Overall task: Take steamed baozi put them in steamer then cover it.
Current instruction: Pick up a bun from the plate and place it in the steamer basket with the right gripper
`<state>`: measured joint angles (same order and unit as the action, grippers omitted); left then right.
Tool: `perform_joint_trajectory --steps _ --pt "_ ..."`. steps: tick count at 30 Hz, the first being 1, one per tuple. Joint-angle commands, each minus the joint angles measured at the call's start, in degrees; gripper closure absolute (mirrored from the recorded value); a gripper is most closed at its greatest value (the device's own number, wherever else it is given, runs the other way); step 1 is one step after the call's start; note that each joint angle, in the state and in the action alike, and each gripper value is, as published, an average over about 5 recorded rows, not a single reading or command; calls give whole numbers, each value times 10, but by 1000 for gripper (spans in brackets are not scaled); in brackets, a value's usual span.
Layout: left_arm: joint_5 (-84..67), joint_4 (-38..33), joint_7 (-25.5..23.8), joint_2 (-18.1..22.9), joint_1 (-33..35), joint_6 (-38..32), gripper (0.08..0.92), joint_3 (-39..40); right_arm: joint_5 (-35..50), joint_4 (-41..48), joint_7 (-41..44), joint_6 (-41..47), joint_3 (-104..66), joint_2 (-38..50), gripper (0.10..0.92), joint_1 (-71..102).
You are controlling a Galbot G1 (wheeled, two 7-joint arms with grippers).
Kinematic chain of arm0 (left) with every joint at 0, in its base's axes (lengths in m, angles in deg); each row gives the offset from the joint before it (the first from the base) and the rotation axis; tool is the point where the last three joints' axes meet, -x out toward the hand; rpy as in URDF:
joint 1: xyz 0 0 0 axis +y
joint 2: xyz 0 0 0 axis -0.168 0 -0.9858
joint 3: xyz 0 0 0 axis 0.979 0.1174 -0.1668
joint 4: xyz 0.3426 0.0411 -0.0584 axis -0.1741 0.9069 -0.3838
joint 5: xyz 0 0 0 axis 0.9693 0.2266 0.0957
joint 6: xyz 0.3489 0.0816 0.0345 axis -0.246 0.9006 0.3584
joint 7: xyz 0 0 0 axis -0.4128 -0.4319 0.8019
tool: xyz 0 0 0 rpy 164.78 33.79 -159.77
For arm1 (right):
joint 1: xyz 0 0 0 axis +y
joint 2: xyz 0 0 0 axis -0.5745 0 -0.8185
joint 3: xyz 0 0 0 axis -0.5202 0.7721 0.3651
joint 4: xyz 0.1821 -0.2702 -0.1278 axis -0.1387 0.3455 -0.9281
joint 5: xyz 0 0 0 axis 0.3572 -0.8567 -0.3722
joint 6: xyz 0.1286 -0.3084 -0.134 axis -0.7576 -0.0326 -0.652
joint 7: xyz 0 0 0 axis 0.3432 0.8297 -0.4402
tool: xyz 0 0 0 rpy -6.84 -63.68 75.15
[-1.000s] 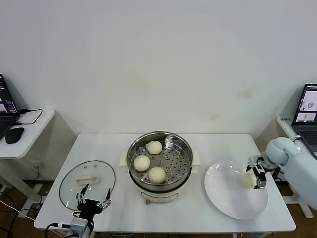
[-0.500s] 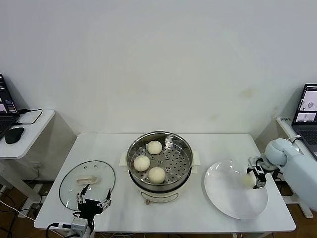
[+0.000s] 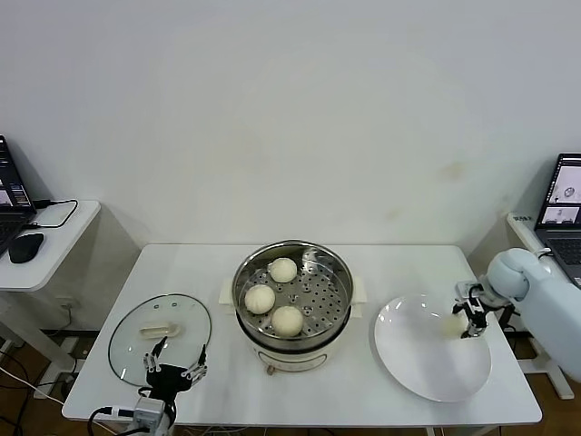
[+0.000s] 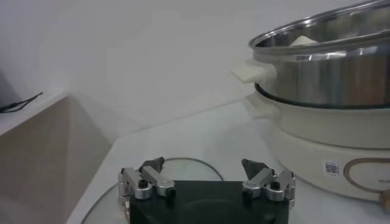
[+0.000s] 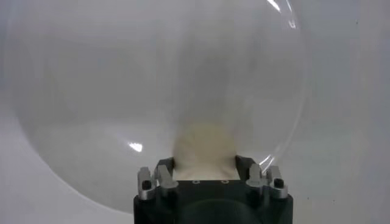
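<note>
The steamer (image 3: pixel 341 312) stands mid-table with three steamed baozi (image 3: pixel 288 321) on its perforated tray. A fourth baozi (image 3: pixel 451 324) is over the right side of the white plate (image 3: pixel 422 368), and my right gripper (image 3: pixel 466 322) is closing on it. The right wrist view shows that bun (image 5: pixel 201 146) filling the gap of the right gripper (image 5: pixel 204 161), both fingers against its sides. The glass cover (image 3: pixel 132 338) lies flat at the table's left. My left gripper (image 3: pixel 174 371) waits open at the cover's near edge; the left wrist view shows it (image 4: pixel 204 164) empty over the cover (image 4: pixel 183 168).
The steamer's steel wall (image 4: pixel 329 73) and cream base rise close beyond the left gripper. A side desk with a laptop and mouse (image 3: pixel 25 245) stands far left. Another laptop (image 3: pixel 563 204) sits at the far right, behind my right arm.
The right gripper's fingers have closed in on the bun on the plate. The left arm has stayed put.
</note>
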<state>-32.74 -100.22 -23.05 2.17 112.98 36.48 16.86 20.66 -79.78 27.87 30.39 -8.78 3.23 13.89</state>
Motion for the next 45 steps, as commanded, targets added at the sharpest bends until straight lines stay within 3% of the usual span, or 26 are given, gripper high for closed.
perform_joint_trajectory --steps 1,8,16,23,33,45 --pt "2 -1 1 2 -2 -1 177 2 103 -44 9 35 75 33 423 -92" --pt "4 -13 1 0 -5 -1 177 -2 204 -77 17 75 212 22 423 -290" --pt "-1 -18 -2 -18 -12 -1 177 -24 371 -80 25 121 418 -70 423 -542" --pt "1 -28 -3 -22 -16 -1 177 -20 449 -67 26 158 471 -152 423 -599" --pt "-5 -36 -3 -24 -16 -2 177 -19 485 -58 13 199 505 -252 423 -581" --pt "-14 -41 -3 -33 -13 -2 177 -27 462 -38 -12 221 521 -296 423 -522"
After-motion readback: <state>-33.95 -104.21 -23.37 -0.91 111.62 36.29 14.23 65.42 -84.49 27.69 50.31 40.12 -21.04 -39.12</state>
